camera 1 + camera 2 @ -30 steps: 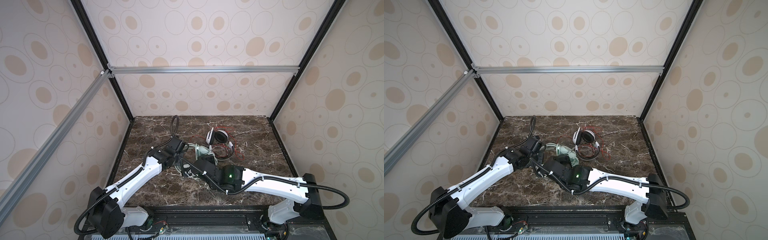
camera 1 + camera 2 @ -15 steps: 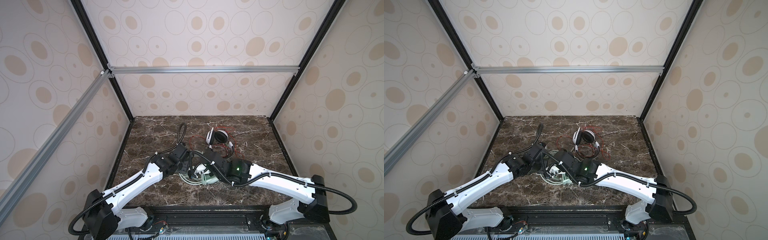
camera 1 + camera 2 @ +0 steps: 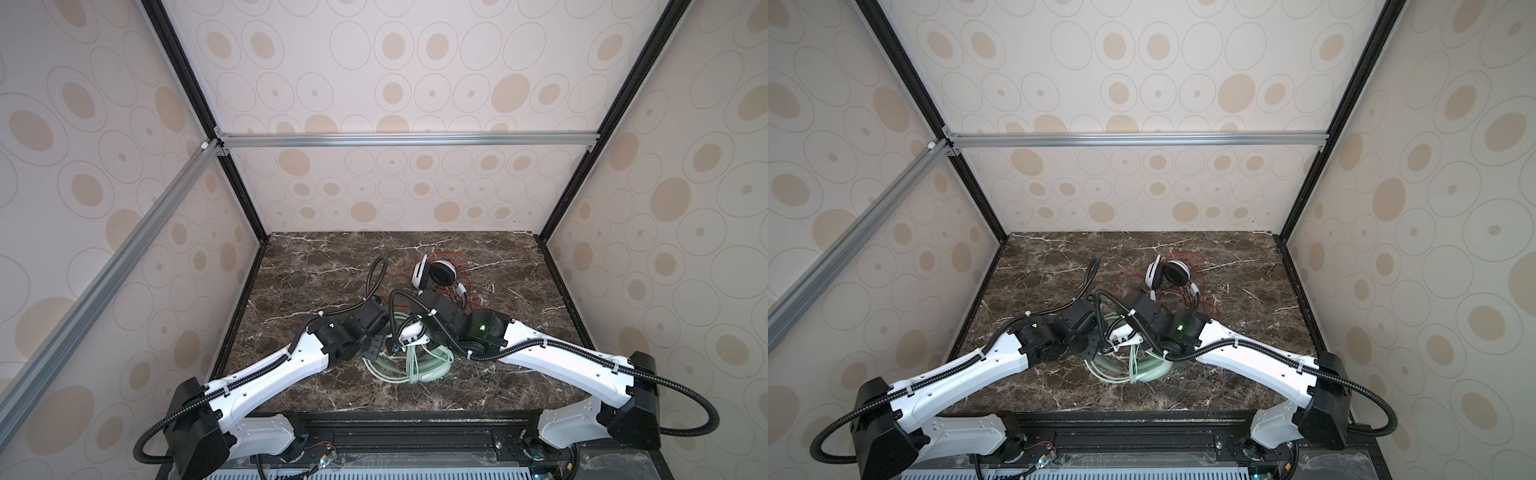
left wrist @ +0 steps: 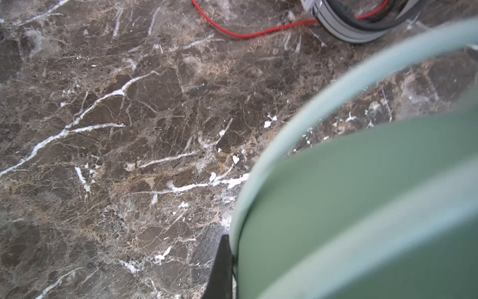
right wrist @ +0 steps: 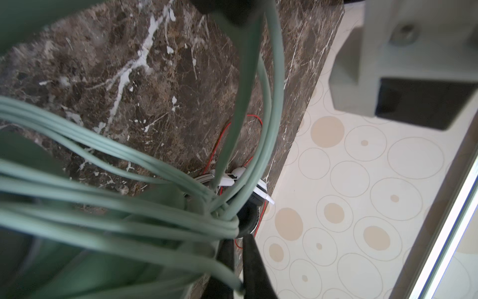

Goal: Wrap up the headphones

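Note:
The mint green headphones (image 3: 422, 368) are held above the middle front of the marble table (image 3: 316, 266), their pale green cable (image 5: 134, 155) looped in several strands around them. My left gripper (image 3: 376, 345) is shut on their headband (image 4: 362, 207); one black finger (image 4: 223, 266) presses its edge and the other finger is hidden. My right gripper (image 5: 238, 239) meets them from the right, jaws nearly together on a cable strand. The white-and-black headphones (image 3: 436, 274) stand behind, untouched, seen also in a top view (image 3: 1169, 272).
A thin red cable (image 3: 395, 276) sprawls around the white-and-black pair and passes under my right arm (image 3: 490, 328). The left arm's black hose (image 3: 376, 270) arches over the table. Patterned walls enclose three sides; a black rail (image 3: 415, 428) runs along the front.
The left arm has carried the mint green headphones from beside the white-and-black pair toward the front of the table. The right jaws have parted slightly.

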Controlling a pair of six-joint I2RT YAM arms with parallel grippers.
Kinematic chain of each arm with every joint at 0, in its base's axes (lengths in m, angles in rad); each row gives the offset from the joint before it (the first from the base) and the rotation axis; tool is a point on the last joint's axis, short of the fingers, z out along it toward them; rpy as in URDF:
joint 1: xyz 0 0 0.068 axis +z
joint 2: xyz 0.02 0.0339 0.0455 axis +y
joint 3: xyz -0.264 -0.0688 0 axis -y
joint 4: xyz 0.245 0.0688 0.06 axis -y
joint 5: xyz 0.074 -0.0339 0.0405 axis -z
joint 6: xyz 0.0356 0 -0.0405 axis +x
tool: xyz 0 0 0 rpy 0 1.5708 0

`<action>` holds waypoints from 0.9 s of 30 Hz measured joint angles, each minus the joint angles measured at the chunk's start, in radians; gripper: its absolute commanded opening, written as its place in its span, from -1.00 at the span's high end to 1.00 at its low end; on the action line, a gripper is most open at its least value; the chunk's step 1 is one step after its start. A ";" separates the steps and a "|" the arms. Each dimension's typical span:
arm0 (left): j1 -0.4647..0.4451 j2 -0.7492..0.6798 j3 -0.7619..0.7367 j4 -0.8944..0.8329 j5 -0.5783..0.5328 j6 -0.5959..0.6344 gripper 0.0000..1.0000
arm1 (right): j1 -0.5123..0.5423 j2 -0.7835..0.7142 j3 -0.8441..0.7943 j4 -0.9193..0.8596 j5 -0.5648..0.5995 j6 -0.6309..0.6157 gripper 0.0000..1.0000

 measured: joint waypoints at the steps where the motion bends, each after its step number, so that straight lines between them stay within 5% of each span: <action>1: -0.010 0.000 0.000 -0.003 0.006 0.005 1.00 | -0.012 0.004 -0.001 0.001 0.003 0.003 0.75; 12: -0.037 0.000 0.000 -0.010 0.023 0.025 1.00 | -0.061 0.014 -0.002 0.000 -0.024 0.012 0.80; 27: -0.038 -0.066 -0.011 -0.007 0.090 0.047 1.00 | -0.136 -0.111 -0.164 0.148 -0.268 0.185 0.78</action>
